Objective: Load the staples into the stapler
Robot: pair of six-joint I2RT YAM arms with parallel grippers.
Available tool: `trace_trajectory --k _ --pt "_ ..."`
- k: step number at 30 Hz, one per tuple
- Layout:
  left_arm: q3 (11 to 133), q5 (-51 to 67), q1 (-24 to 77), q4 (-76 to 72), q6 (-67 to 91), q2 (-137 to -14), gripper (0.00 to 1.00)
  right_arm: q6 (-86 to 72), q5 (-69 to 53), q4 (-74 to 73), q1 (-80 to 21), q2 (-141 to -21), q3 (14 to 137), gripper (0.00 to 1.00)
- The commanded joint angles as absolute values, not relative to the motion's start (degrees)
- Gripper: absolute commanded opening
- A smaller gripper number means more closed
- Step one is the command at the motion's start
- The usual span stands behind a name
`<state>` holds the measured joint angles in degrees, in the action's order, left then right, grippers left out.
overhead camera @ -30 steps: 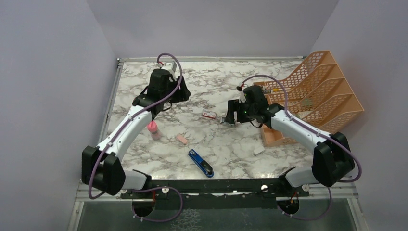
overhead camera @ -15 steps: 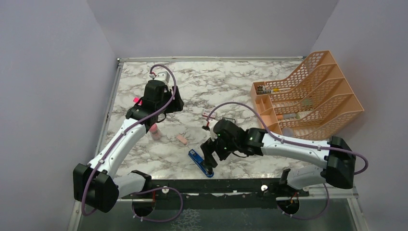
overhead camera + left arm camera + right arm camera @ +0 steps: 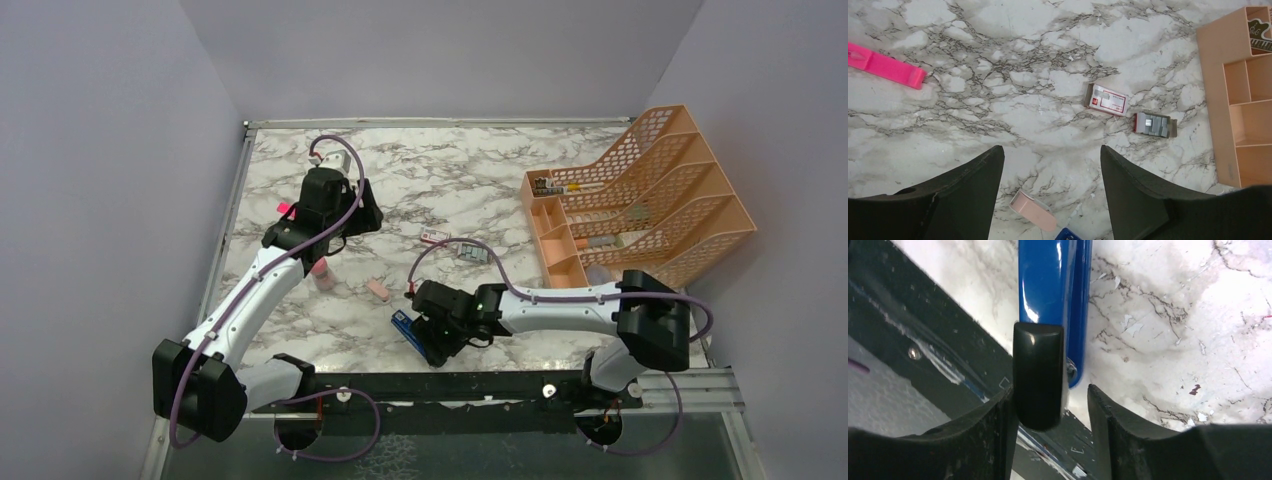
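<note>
The blue stapler [image 3: 405,323] lies near the table's front edge. In the right wrist view its blue body [image 3: 1053,285] runs away from me, and its black end [image 3: 1039,375] sits between my right gripper's fingers. The right gripper [image 3: 437,340] [image 3: 1050,405] is open and straddles that end. The left finger touches it and a gap shows at the right finger. The grey staples [image 3: 1154,125] [image 3: 472,252] lie in an open tray beside the red-and-white box [image 3: 1105,100] [image 3: 434,237]. My left gripper [image 3: 1052,155] [image 3: 340,215] is open and empty above the table.
A pink eraser [image 3: 378,290] [image 3: 1032,210] lies left of the stapler. A pink-capped bottle [image 3: 320,270] stands under the left arm. A flat pink piece [image 3: 885,67] lies far left. An orange mesh organizer [image 3: 640,200] [image 3: 1243,100] fills the back right. The black front rail [image 3: 923,340] runs beside the stapler.
My right arm has swung from beside the staple box to the front edge and come down over the stapler's black end. The left arm drew back slightly, then held still.
</note>
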<state>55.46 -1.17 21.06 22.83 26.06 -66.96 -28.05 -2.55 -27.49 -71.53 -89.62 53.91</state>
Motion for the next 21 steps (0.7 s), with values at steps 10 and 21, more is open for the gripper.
trace_trajectory --k 10,21 --pt "53.59 2.63 20.83 21.17 27.31 -66.1 0.74 -42.8 13.1 -29.13 -70.79 -87.2 53.99 0.28" --pt "48.45 15.16 21.27 15.98 32.21 -70.12 0.77 -43.45 1.16 -15.06 -60.25 -82.4 47.05 0.27"
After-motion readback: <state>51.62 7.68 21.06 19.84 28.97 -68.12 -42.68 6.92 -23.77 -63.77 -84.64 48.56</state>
